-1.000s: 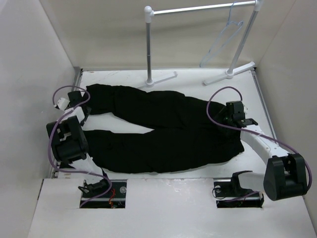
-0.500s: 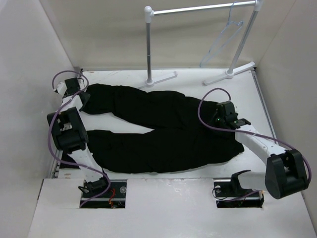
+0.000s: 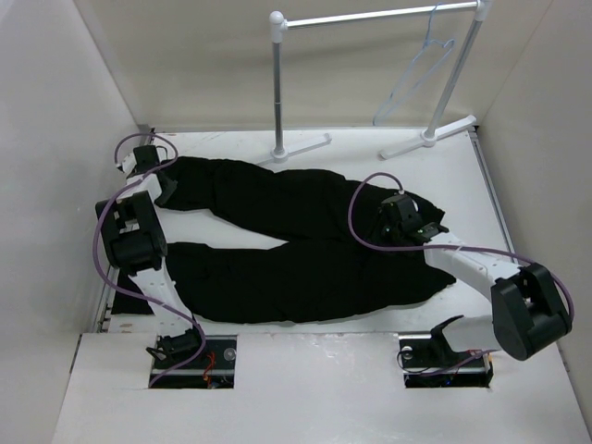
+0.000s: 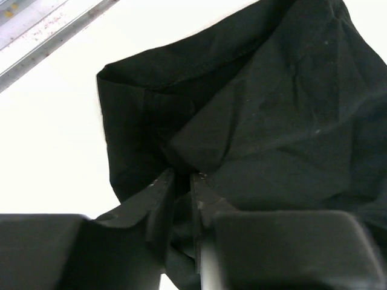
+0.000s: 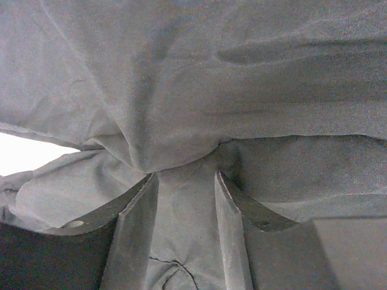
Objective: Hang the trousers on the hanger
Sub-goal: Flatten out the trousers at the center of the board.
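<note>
Black trousers [image 3: 305, 240] lie flat on the table [image 3: 370, 153]; the hanger [image 3: 416, 74] hangs on the far rail [image 3: 370, 17]. The left gripper [image 4: 181, 181], nearly closed, pinches a cuff; the right gripper [image 5: 184, 181] is part open over cloth near the waist. Lifting evenly would help.

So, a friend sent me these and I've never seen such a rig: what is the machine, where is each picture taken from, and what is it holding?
It is two robot arms bolted at the near edge of a table, each ending in a two-fingered claw. The wide picture is from a fixed camera above and behind them. The two close-ups come from cameras on the wrists. Black trousers lie flat on the table. The left claw is pinched shut on the cloth at one leg's end. The right claw, near the waist end, is part open over the cloth and grips nothing. A pale hanger hangs on the rail stand at the back.
</note>
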Controlling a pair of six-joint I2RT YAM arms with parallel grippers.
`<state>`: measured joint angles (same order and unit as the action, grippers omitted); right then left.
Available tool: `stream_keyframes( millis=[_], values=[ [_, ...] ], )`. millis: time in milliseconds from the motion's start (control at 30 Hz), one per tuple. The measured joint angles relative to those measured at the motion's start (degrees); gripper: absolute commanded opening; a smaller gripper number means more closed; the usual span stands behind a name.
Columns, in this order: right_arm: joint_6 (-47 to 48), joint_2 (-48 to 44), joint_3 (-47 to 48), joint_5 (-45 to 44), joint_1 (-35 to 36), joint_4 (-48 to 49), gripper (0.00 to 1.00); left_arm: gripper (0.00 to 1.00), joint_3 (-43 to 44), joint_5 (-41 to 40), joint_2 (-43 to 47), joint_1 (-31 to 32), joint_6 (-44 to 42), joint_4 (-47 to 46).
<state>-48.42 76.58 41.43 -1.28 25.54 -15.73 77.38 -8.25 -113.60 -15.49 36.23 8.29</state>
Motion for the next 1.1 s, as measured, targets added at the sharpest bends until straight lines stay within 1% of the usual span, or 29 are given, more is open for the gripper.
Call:
stream_keyframes(
  millis=[67, 167, 267, 400, 533, 667, 700, 800, 867, 933, 1000, 1033, 1100],
  values=[
    [0.0, 0.0, 0.0, 0.0, 0.0, 0.1, 0.53, 0.10, 0.0, -0.4, 0.0, 0.0, 0.0, 0.1],
    [-0.3, 0.1, 0.0, -0.1, -0.1, 0.1, 0.53, 0.09, -0.1, -1.2, 0.2, -0.4, 0.1, 0.1],
    [-1.0, 0.7, 0.0, -0.3, -1.3, -0.1, 0.51, 0.08, -1.3, -2.7, 1.5, -1.2, 0.7, 0.1],
    [-2.4, 1.8, -0.1, -0.6, -4.7, -0.8, 0.49, 0.09, -2.6, -5.5, 4.3, -2.5, 2.0, 0.8],
    [-3.5, 1.8, -0.4, -1.3, -6.9, -1.9, 0.49, 0.22, -1.8, -8.6, 4.3, -4.2, 4.0, 2.8],
    [-4.1, 1.8, -0.7, -1.3, -8.3, -2.9, 0.55, 0.50, 0.9, -10.0, 2.5, -5.5, 5.3, 4.9],
    [-4.1, 1.6, -0.7, -1.4, -8.7, -3.4, 0.58, 0.53, 1.3, -10.0, 2.4, -5.7, 5.4, 4.9],
    [-4.0, -0.2, -0.6, -1.7, -9.6, -4.9, 0.65, 0.53, 1.4, -9.9, 3.1, -5.5, 5.6, 4.2],
    [-3.5, -1.9, 0.3, -2.1, -10.0, -6.3, 0.65, 0.53, 1.5, -9.7, 4.0, -4.7, 5.5, 3.6],
    [-2.4, -3.2, 2.3, -2.3, -10.4, -7.0, 0.56, 0.52, 3.6, -9.1, 4.2, -3.6, 5.1, 3.9],
    [-1.4, -3.5, 5.0, -2.4, -10.9, -6.9, 0.37, 0.51, 8.9, -8.5, 2.4, -2.1, 4.2, 5.4],
    [-0.9, -3.5, 6.2, -2.3, -11.2, -6.8, 0.31, 0.50, 12.4, -8.3, 1.0, -1.3, 3.8, 5.8],
    [-0.4, -3.3, 8.4, -2.0, -11.6, -6.7, 0.29, 0.46, 18.3, -8.8, -1.7, 0.0, 2.7, 5.9]
  ],
)
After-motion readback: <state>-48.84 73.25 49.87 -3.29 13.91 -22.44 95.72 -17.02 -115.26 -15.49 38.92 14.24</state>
